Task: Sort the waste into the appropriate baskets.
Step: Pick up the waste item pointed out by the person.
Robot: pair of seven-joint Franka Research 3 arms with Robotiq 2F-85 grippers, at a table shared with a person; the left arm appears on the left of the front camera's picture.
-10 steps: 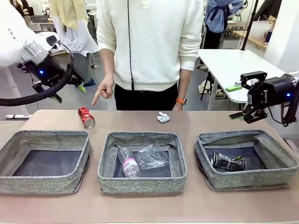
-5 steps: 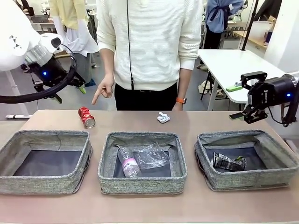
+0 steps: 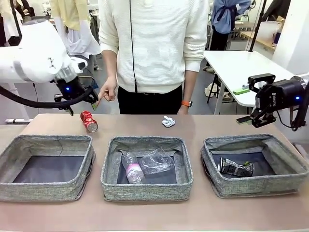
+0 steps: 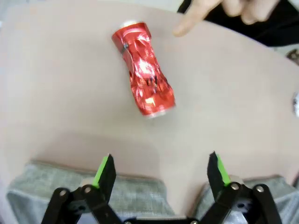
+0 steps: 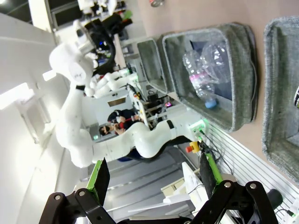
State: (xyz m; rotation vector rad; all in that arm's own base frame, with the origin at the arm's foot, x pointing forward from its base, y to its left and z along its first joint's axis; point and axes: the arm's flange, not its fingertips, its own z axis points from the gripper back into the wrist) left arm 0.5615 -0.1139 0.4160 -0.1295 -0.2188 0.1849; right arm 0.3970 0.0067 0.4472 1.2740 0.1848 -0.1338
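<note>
Your left gripper (image 4: 161, 161) hangs over the table with its jaws spread wide and empty. The red soda can (image 4: 144, 87) lies on its side just ahead of the fingertips. The person's hand (image 4: 219, 11) points at it from beyond. Judge the step in hand as the approach to this can. Next, advance and lower until the jaws straddle its dented waist, then close. Your right gripper (image 5: 153, 163) is also wide open, raised beside the right basket (image 3: 289, 159). The crumpled white paper wad (image 3: 168, 121) lies on the table beyond the middle basket (image 3: 145, 186).
</note>
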